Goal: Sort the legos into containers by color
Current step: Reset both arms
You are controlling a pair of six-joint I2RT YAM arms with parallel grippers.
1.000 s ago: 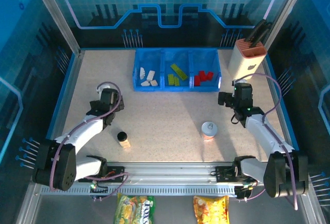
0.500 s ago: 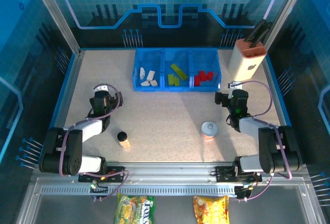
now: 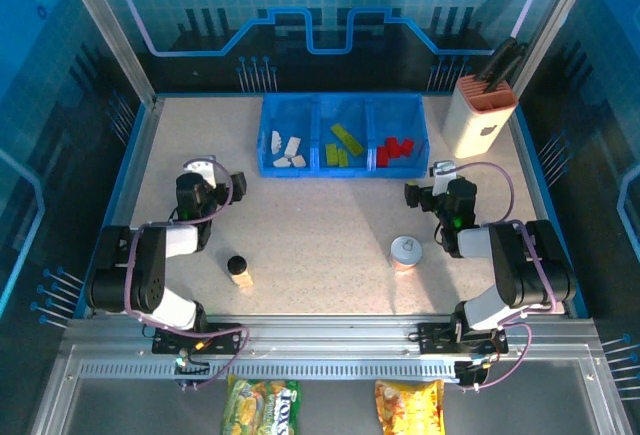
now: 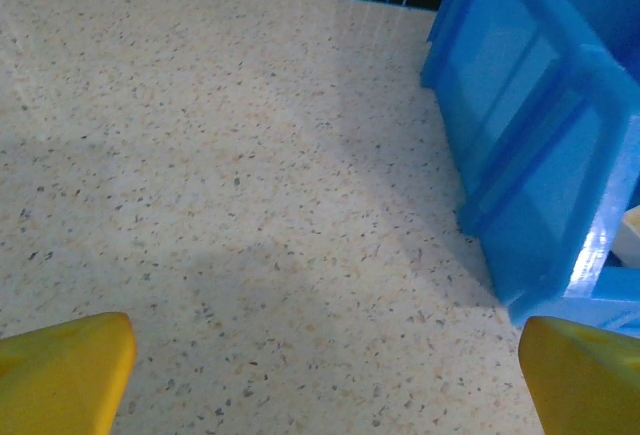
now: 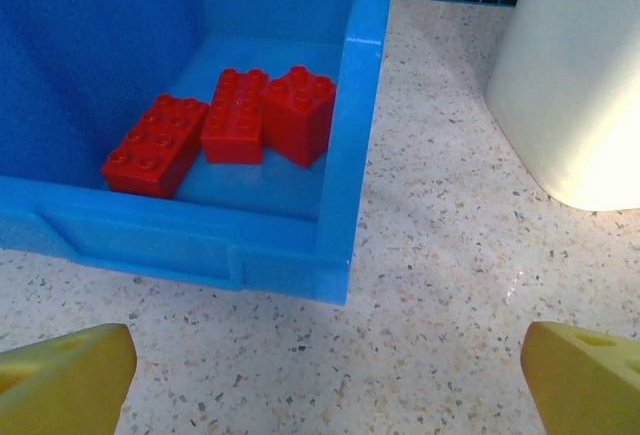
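Observation:
The blue tray (image 3: 316, 105) stands at the back centre with three compartments. White legos (image 3: 288, 149) lie in the left one, lime green legos (image 3: 342, 144) in the middle, red legos (image 3: 396, 149) in the right. My left gripper (image 3: 232, 184) hovers over the table, left of the tray, open and empty. In the left wrist view its yellow fingertips (image 4: 62, 370) frame bare table (image 4: 250, 205), with the tray's corner (image 4: 540, 155) at right. My right gripper (image 3: 413, 193) sits open and empty before the tray's right corner. The right wrist view has three red bricks (image 5: 225, 125) behind the tray wall (image 5: 350, 155).
A cream knife block (image 3: 482, 115) with orange top stands right of the tray, also large in the right wrist view as the knife block (image 5: 580, 85). A silver-topped can (image 3: 405, 252) and a black-lidded jar (image 3: 237, 269) stand nearer the arms. Two snack bags (image 3: 262, 400) lie below the rail.
Both arms have shifted a little. The right gripper has shifted left and slightly nearer; the left gripper has moved a little toward the back. Both stayed open; no lego moved.

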